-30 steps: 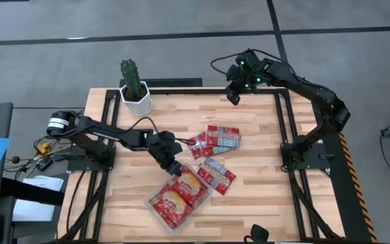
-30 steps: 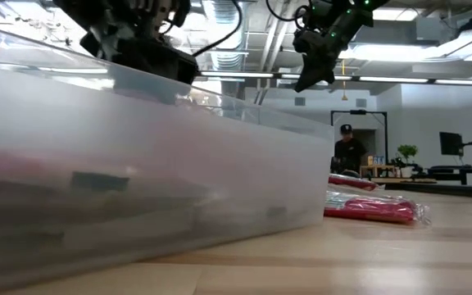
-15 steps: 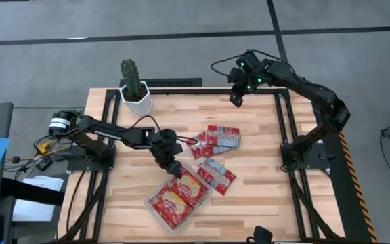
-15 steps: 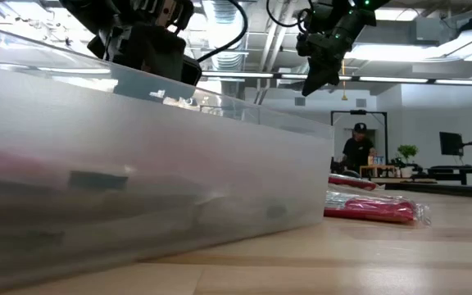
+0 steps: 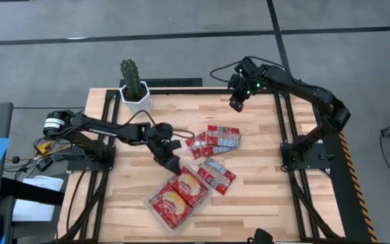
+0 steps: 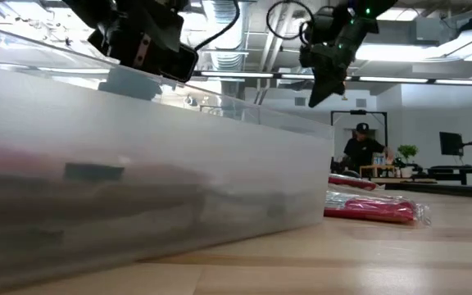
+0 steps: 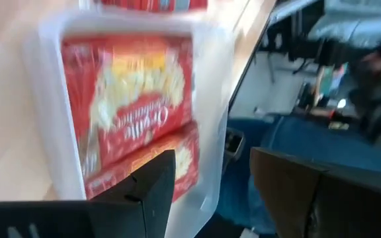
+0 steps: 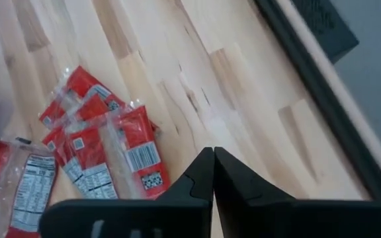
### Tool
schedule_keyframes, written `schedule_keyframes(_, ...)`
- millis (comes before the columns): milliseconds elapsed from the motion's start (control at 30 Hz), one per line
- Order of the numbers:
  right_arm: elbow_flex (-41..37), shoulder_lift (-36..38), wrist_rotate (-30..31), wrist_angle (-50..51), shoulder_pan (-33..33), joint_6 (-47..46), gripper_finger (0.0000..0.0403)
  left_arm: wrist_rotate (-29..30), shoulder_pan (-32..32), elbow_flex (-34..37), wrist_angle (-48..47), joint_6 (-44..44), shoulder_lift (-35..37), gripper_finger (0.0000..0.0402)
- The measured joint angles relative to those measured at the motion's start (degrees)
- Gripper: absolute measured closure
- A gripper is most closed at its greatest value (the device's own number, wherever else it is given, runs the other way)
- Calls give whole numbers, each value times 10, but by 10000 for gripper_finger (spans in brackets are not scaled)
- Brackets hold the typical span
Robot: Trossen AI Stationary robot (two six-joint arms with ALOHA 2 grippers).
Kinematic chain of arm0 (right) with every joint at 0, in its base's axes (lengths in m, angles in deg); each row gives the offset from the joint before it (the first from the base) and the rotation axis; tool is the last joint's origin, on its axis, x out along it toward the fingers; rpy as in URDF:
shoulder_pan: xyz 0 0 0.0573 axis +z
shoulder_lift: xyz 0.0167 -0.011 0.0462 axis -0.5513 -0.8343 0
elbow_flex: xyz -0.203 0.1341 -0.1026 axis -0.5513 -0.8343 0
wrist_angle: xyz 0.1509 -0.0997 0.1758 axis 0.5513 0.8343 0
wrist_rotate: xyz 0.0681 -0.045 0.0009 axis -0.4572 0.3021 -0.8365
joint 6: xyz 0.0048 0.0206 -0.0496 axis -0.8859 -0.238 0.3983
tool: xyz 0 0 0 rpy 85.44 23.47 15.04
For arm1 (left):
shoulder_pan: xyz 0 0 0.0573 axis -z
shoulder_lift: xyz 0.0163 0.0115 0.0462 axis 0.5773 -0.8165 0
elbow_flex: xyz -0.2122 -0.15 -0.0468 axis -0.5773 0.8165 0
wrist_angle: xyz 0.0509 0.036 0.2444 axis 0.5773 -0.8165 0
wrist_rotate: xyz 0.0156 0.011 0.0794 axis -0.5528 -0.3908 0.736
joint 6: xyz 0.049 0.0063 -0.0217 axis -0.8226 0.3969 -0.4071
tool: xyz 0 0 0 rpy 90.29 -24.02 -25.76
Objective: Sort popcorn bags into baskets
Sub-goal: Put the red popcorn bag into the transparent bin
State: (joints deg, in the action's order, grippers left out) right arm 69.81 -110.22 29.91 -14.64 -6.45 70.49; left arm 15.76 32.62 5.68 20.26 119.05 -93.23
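Note:
The clear tray (image 5: 149,202) lies at the table's near middle and holds red popcorn bags (image 5: 179,195), picture faces up; the left wrist view shows them too (image 7: 131,99). My left gripper (image 5: 170,162) hovers over the tray's far end, open and empty (image 7: 210,168). One loose heap of bags lies flat on the table at the middle (image 5: 214,140), and a single bag nearer (image 5: 216,175). My right gripper (image 5: 235,103) is shut and empty, high over the table's far edge (image 8: 213,165).
A white pot with a cactus (image 5: 135,95) stands at the far left corner. The tray's wall (image 6: 179,188) fills the low view's left side. Black frame rails (image 5: 284,122) run along the table's sides. A person (image 6: 359,152) stands far back in the room.
My left gripper has gone up a little. My right gripper has drifted slightly down and toward the near edge.

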Motion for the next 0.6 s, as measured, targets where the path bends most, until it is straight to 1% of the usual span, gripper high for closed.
schedule_keyframes(67, -31, 0, 0, -22, 0, -18, 374, 3, -19, 0, 19, 7, 5, 218)
schedule_keyframes(133, -65, 0, -1, -53, 0, -40, 375, 11, -44, 0, 60, 15, 9, 218)
schedule_keyframes(200, -102, 0, 0, -73, 0, -68, 375, 40, -73, 0, 93, 18, 15, 218)
schedule_keyframes(267, -138, 0, 0, -101, 0, -105, 373, 101, -102, 0, 126, 21, 16, 218)
schedule_keyframes(333, -174, 0, 9, -125, 1, -147, 372, 159, -131, 0, 140, 13, 14, 218)
schedule_keyframes(400, -206, 0, 23, -135, 3, -180, 372, 204, -158, 0, 160, -2, 5, 218)
schedule_keyframes(467, -233, 0, 35, -139, 7, -205, 374, 206, -186, 0, 168, -4, -10, 218)
schedule_keyframes(600, -274, 0, 48, -141, 23, -233, 381, 158, -218, 0, 224, 5, -65, 218)
